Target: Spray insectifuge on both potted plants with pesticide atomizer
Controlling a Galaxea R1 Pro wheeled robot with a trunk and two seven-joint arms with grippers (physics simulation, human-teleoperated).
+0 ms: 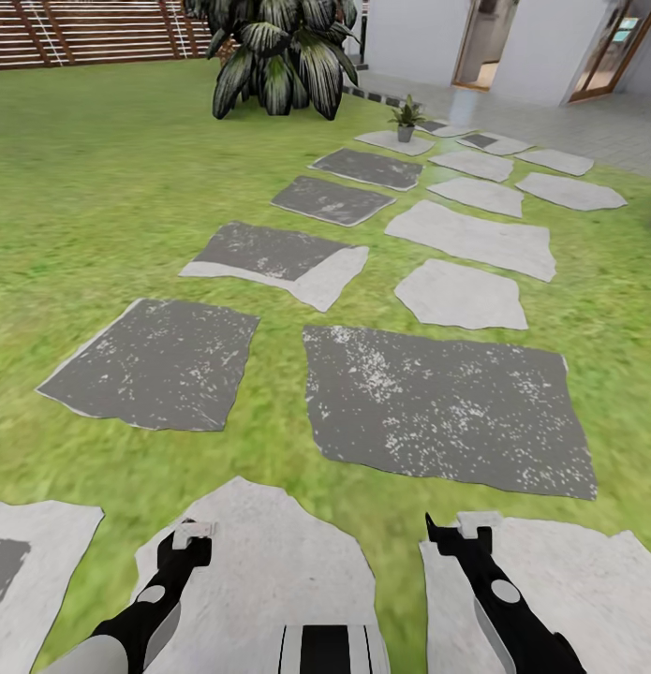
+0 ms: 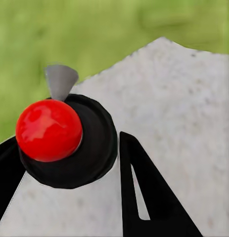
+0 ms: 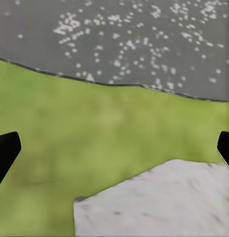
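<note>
Garden lawn (image 1: 110, 206) carries grey stepping stones (image 1: 437, 402); far ahead, one potted plant (image 1: 406, 119) stands on a pale stone. Left hand (image 2: 69, 163) pinches a spray bottle (image 2: 65, 138) with a red ball. Right hand (image 3: 114, 148) is spread wide.

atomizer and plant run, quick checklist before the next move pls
1. Atomizer in left gripper: ok, black body with red ball sits between the fingers.
2. Right gripper free: ok, open over grass.
3. Potted plant in sight: ok, far ahead on a stepping stone.
4. Second potted plant located: cannot tell.
5. Path ahead: ok, flat stones and lawn.
6. Spray range: not ok, plant too distant.
</note>
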